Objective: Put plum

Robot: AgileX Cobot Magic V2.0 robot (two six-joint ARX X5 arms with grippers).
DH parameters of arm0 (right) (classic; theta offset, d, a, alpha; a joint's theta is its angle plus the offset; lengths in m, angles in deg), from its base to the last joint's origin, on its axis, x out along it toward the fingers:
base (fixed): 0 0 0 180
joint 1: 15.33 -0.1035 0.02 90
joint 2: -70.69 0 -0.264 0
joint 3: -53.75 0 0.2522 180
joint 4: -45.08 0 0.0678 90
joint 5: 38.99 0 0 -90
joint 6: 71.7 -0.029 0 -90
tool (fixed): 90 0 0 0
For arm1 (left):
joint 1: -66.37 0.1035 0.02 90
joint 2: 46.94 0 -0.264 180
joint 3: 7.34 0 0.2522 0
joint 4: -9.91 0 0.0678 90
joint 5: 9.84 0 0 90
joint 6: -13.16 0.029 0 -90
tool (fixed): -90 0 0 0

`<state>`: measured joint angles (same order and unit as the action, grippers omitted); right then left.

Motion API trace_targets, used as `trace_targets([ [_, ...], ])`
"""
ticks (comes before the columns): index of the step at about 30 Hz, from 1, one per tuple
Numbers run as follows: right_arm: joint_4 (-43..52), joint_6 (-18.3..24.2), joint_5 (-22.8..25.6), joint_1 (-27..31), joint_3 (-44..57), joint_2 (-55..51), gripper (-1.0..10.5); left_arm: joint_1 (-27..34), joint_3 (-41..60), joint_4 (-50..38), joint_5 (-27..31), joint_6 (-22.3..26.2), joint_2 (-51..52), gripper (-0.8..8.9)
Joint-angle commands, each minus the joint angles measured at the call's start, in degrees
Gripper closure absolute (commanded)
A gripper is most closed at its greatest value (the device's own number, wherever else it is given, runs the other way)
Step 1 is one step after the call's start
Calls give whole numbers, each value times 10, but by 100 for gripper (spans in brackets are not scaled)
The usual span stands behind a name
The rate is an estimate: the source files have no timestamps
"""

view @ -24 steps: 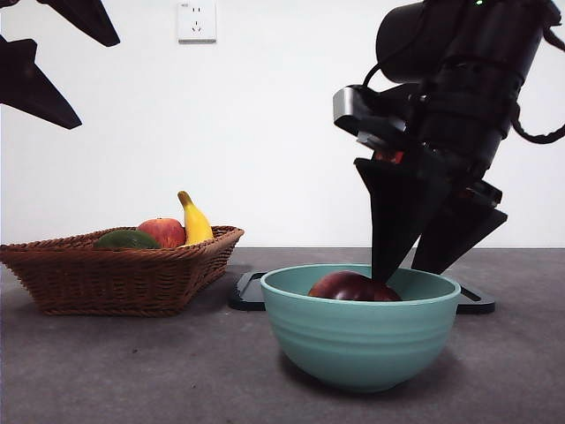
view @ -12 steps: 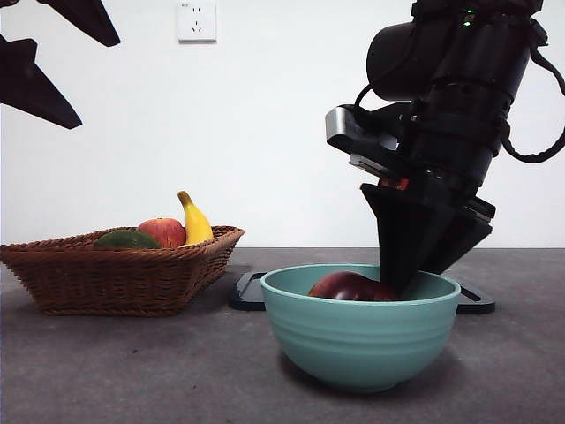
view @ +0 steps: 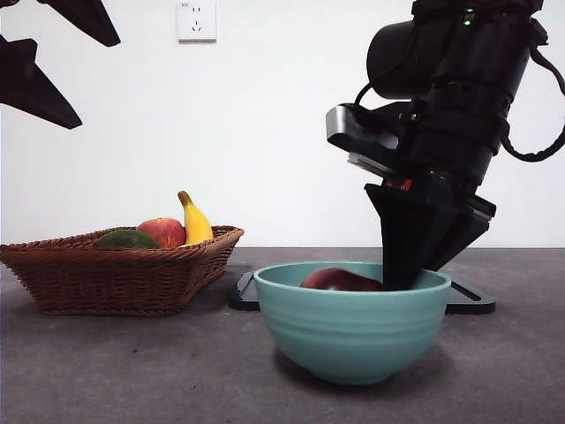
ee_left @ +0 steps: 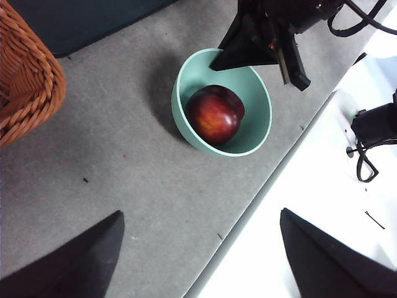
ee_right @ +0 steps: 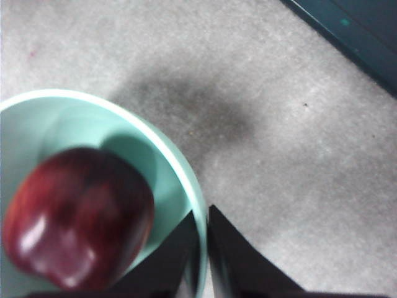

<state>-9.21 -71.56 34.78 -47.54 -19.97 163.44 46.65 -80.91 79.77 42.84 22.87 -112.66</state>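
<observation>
— Plum (view: pixel 340 279) placement, front view?
— It lies inside the teal bowl (view: pixel 351 331) on the grey tabletop (view: pixel 132 371); the right gripper (view: pixel 408 274) dips onto the bowl's rim beside it.
— Left wrist view?
— Plum apart from the right gripper; the left gripper (ee_left: pixel 198 257) hangs high, jaws spread wide, holding nothing.
— Right wrist view?
— Jaws clenched on the bowl's rim, plum just beside, untouched.
</observation>
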Motion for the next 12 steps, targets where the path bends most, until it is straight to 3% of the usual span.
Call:
trace_targets([
  [1, -2, -13, -2, -3, -16, -6, 938, -2, -2, -4, -2, 1, -4, 411],
  [12, -24, -16, 31, 47, -101, -6, 937, -2, -2, -4, -2, 0, -4, 411],
])
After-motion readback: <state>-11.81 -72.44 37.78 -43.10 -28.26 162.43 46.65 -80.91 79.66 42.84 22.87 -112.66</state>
